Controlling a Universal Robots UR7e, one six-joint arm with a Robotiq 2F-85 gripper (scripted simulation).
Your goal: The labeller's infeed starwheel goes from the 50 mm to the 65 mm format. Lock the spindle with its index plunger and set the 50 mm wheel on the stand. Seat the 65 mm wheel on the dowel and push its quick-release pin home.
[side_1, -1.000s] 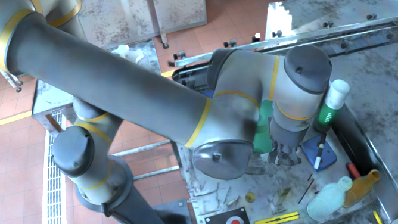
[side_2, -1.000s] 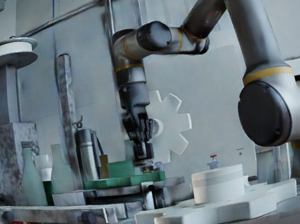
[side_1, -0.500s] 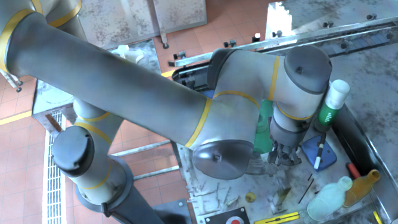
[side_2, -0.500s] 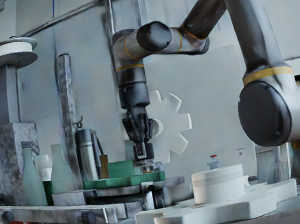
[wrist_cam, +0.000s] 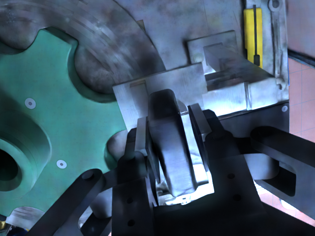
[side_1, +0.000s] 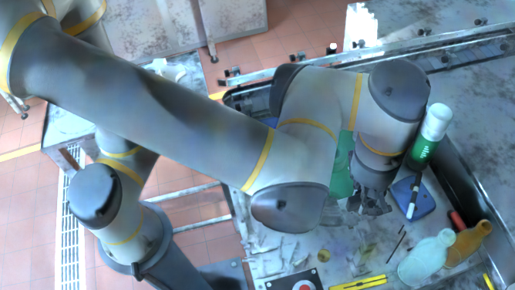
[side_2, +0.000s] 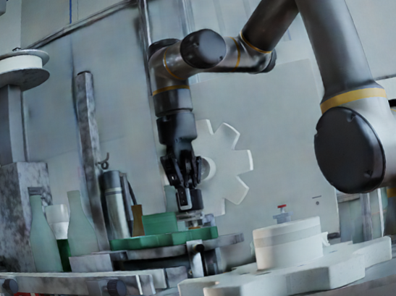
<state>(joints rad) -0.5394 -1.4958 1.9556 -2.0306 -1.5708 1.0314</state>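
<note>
The green starwheel (wrist_cam: 38, 122) lies flat on the spindle table, and the index plunger's dark knob (wrist_cam: 168, 142) stands in a steel bracket at the wheel's rim. My gripper (wrist_cam: 169, 132) points straight down over that knob, open, with the knob between its fingers. A white starwheel (side_2: 281, 263) with a round hub lies flat in the foreground. Another white starwheel (side_2: 223, 165) hangs upright on the back panel behind the gripper. The arm hides most of the green wheel (side_1: 341, 169) from the side camera.
Several bottles (side_1: 428, 254) stand or lie around the table, one green with a white cap (side_1: 430, 135). A blue pad with a marker (side_1: 412, 194) lies right of the gripper. A yellow tool (wrist_cam: 252, 35) lies beyond the bracket. The conveyor rail (side_1: 385, 50) runs behind.
</note>
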